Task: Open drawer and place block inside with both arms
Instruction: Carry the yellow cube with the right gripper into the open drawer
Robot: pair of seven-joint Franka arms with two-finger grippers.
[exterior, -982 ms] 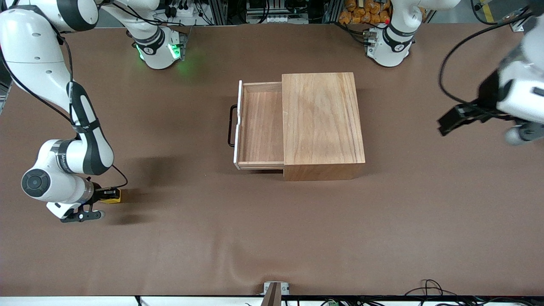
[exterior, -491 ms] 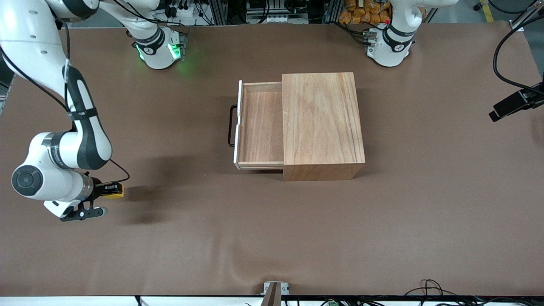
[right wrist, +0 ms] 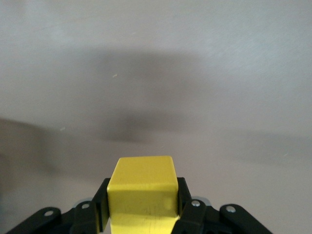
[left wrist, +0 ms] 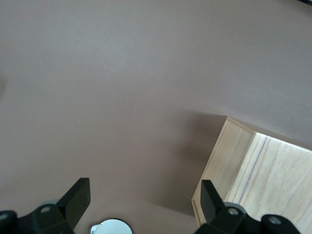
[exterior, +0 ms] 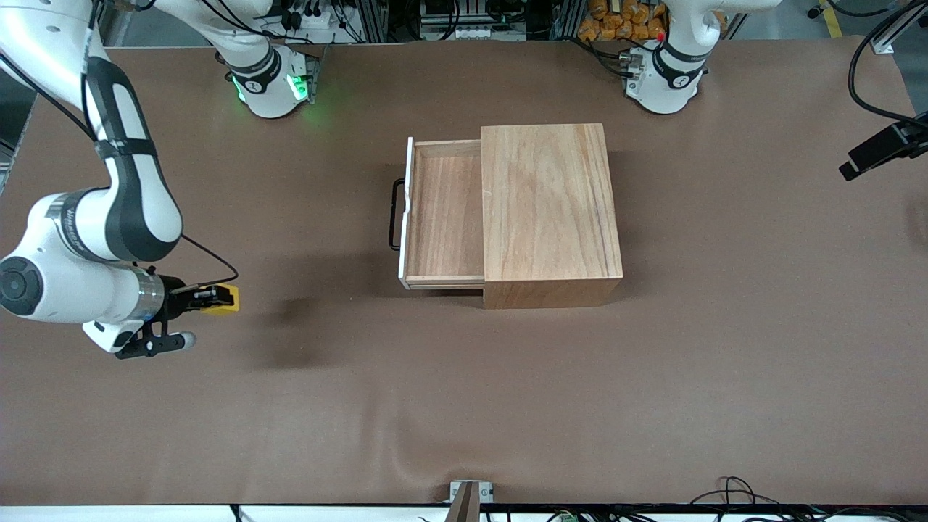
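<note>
Jutting from the wooden box (exterior: 551, 214) toward the right arm's end of the bench (exterior: 464, 391), the drawer (exterior: 442, 217) stands pulled out, its black handle (exterior: 395, 214) leading. The yellow block (exterior: 222, 299) hangs over bare bench, clamped in the right hand (exterior: 212, 298). The left hand (left wrist: 144, 192), fingers spread wide, holds nothing above the bench beside the box.

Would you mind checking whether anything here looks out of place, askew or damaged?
Nothing stands out. The drawer sits squarely pulled out of the wooden box, empty. The right gripper holds the block above the table. The left gripper is open near the table's edge.
</note>
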